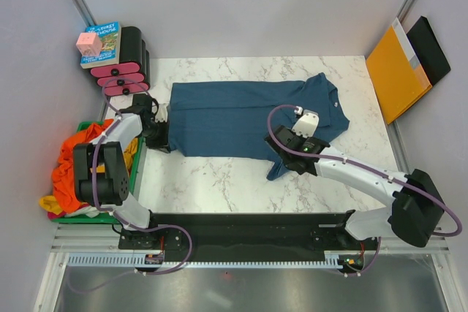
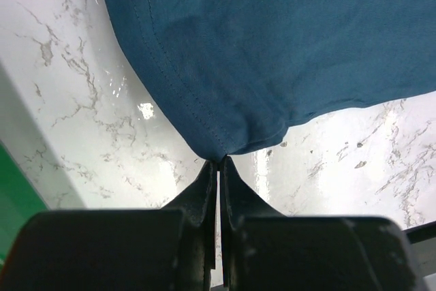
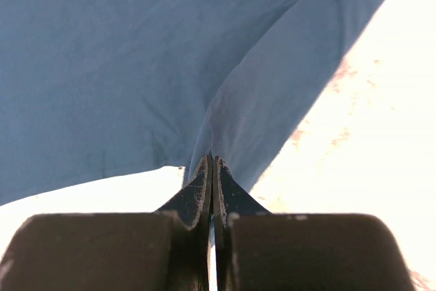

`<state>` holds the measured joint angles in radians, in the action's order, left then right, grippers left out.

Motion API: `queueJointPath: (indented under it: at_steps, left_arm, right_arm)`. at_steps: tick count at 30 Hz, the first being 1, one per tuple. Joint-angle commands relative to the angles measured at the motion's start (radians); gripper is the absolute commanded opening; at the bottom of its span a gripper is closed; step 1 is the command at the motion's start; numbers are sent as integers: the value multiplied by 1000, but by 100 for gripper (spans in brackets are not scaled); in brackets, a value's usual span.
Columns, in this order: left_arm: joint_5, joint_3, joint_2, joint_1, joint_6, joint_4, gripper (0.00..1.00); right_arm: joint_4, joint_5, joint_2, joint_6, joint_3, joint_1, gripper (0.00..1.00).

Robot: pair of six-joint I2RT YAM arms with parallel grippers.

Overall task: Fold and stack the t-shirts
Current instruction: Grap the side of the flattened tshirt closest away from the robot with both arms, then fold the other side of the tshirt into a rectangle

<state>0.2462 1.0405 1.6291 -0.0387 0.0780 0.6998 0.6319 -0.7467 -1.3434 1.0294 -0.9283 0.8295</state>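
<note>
A dark teal-blue t-shirt [image 1: 234, 118] lies spread across the marble table [image 1: 219, 188], its collar toward the right. My left gripper [image 1: 162, 133] is shut on the shirt's near left hem corner; the left wrist view shows the cloth [image 2: 272, 46] pinched at the tips of that gripper [image 2: 219, 161]. My right gripper [image 1: 281, 153] is shut on the cloth by the near sleeve, and in the right wrist view the fabric [image 3: 136, 66] bunches into its tips [image 3: 212, 160]. Orange and yellow t-shirts [image 1: 69, 169] lie heaped in a green bin [image 1: 80, 217] at the left edge.
At the back left stand a book [image 1: 106, 42], a pink cube [image 1: 89, 43] and a black-and-pink stack [image 1: 128, 71]. An orange envelope [image 1: 395, 71] and a black folder [image 1: 431, 49] lean off the table's right side. Grey walls close in the back and sides.
</note>
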Motion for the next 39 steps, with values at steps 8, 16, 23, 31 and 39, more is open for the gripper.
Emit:
queueJointPath:
  at_steps: [8, 16, 23, 31, 39]
  left_arm:
    - [39, -31, -233, -6, 35, 23, 2]
    - [94, -27, -376, -10, 43, 115, 2]
    - [96, -28, -433, -16, 46, 144, 2]
    - [77, 101, -305, -44, 14, 99, 2]
    - [39, 294, -85, -46, -7, 47, 2]
  right_arm:
    - [274, -100, 231, 188, 52, 57, 0]
    - [477, -194, 322, 294, -12, 109, 0]
    - [551, -262, 372, 307, -64, 109, 0]
    - [410, -324, 237, 69, -213, -22, 0]
    - [69, -172, 112, -273, -283, -303, 0]
